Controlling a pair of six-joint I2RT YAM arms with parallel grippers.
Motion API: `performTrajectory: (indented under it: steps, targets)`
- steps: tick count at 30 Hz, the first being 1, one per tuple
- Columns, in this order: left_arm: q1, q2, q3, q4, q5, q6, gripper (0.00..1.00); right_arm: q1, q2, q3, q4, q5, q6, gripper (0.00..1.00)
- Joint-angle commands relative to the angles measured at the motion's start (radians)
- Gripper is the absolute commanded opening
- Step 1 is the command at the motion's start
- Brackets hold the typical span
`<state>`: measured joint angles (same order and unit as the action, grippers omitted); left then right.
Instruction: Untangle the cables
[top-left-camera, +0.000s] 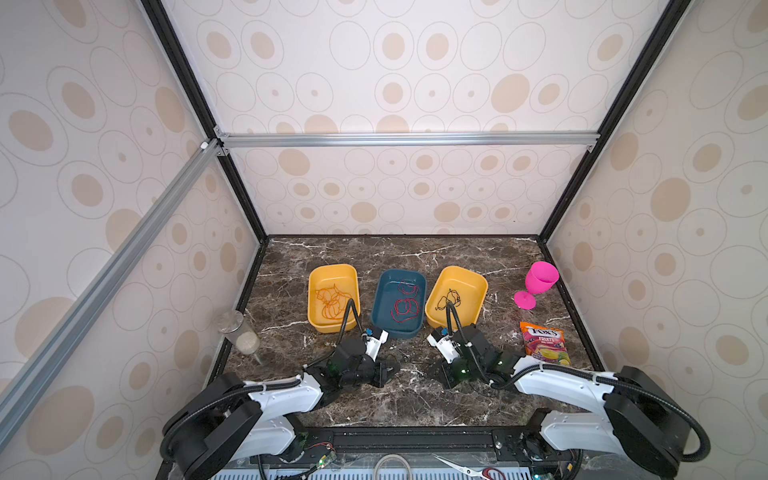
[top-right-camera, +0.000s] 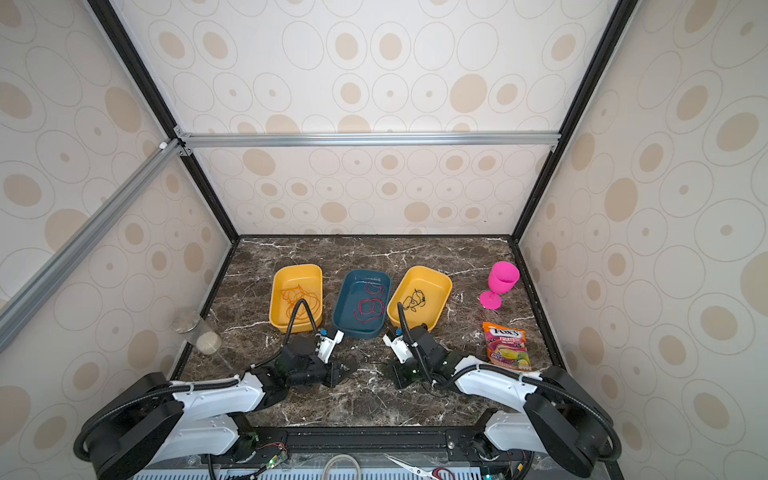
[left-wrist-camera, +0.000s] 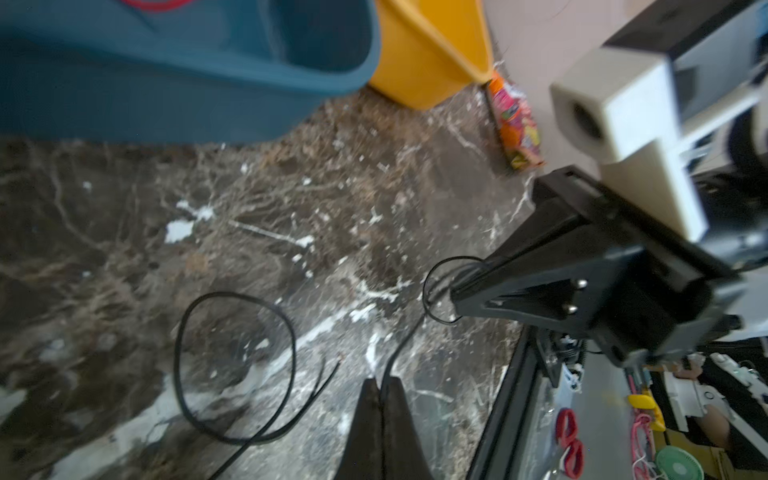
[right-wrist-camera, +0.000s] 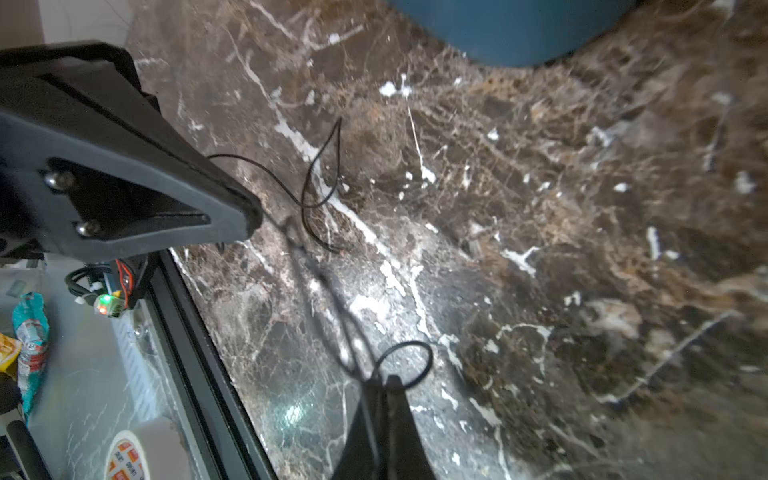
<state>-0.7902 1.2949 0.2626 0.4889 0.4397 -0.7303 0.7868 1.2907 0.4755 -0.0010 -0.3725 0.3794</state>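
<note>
- Top views: both show orange wires (top-left-camera: 331, 305), red wires (top-left-camera: 402, 308) and black wires (top-left-camera: 448, 300) lying apart in three plastic trays (top-left-camera: 311, 291).
- Left wrist: left gripper (left-wrist-camera: 381, 384) fingers are closed, pinching a thin black loopy cable (left-wrist-camera: 232, 294) that lies on the brown marble table (left-wrist-camera: 124, 232).
- Right wrist: right gripper (right-wrist-camera: 384, 380) fingers are closed on the same cable's small loop. The step looks like straightening this last strand, so the next move calls for a gentle pull apart.

The middle tray (top-left-camera: 395, 330) sits on the counter (top-left-camera: 415, 399) with the middle cable (top-left-camera: 403, 309) inside it. Just left of it is the left tray (top-left-camera: 332, 276), holding the left cable (top-left-camera: 332, 301). Just right is the right tray (top-left-camera: 467, 286), holding the right cable (top-left-camera: 449, 299). Far right stands a cup (top-left-camera: 540, 280), with a candy bag (top-left-camera: 542, 343) nearer the front. Far left leans a jar (top-left-camera: 241, 332). In front, the loose cable (left-wrist-camera: 294, 353) runs between the left claw (left-wrist-camera: 380, 388) and the right claw (right-wrist-camera: 384, 384).
</note>
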Motion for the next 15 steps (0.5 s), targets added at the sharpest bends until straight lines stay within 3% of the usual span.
performTrajectory:
  steps: [1,6,13,15]
  targets:
    - [-0.028,0.083,0.004,0.037,-0.04,0.063,0.0,0.04,0.073,0.05,-0.02,0.026,0.01,0.11]
    - [-0.047,0.156,0.009,0.094,-0.053,0.07,0.0,0.05,0.104,0.04,0.024,0.012,0.035,0.24]
    - [-0.055,0.164,0.013,0.073,-0.078,0.092,0.0,0.044,-0.041,0.049,-0.093,0.071,0.007,0.52]
    - [-0.055,0.162,0.012,0.071,-0.083,0.091,0.0,0.028,-0.091,0.054,-0.125,0.088,0.02,0.55]
